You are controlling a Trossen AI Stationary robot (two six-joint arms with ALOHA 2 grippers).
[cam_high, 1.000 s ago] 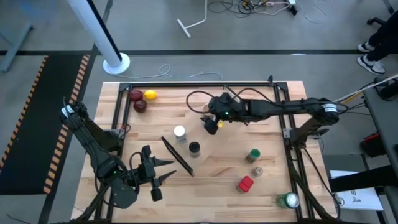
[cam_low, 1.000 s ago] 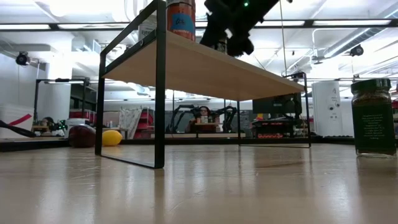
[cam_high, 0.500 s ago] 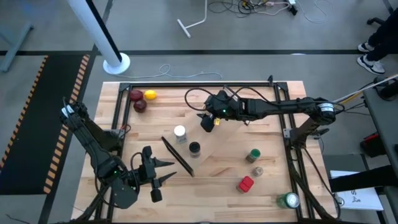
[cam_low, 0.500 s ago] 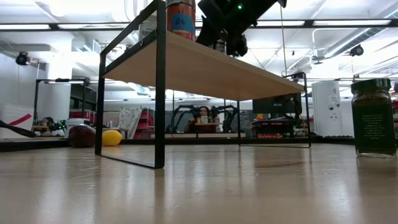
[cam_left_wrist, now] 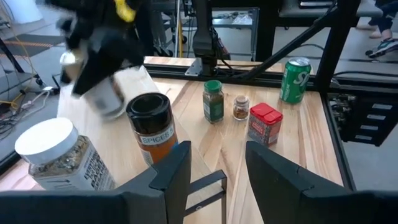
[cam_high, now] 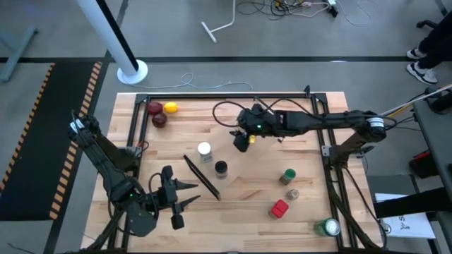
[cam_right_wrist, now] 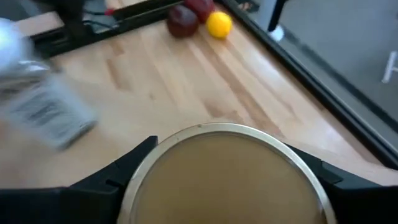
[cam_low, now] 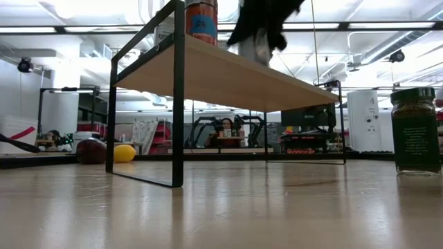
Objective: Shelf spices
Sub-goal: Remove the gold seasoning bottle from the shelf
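My right gripper [cam_high: 243,141] hangs over the light-wood shelf [cam_low: 228,72], shut on the tan cylinder [cam_right_wrist: 224,174]. A white-capped jar [cam_high: 204,149] and a black-capped jar [cam_high: 221,168] stand on the shelf's plank near its black end bar [cam_high: 201,176]. The green-lidded jar [cam_high: 287,176], the tiny grey-capped jar [cam_high: 292,194] and the red box [cam_high: 280,209] stand on the table at the right. My left gripper [cam_high: 189,195] waits at the near left, open, with nothing between its fingers. My right gripper pinches the tan cylinder's side wall just under its metal-rimmed top [cam_right_wrist: 149,168], one finger [cam_right_wrist: 115,183] on each side. The fingers slant down from the table's right. The cylinder [cam_left_wrist: 107,99] stands about upright below them; whether its base still touches the plank, I cannot tell.
Red and yellow fruit [cam_high: 161,113] lie at the far left corner. A green can [cam_high: 326,227] stands at the near right corner. The table's black frame [cam_high: 212,97] runs along its edges, and bare wood lies between the shelf and the fruit.
My right gripper has shut on the tan cylinder over the shelf. It swung slightly toward the table's left edge and back, then started upward; it and the cylinder now show blurred in the low view.
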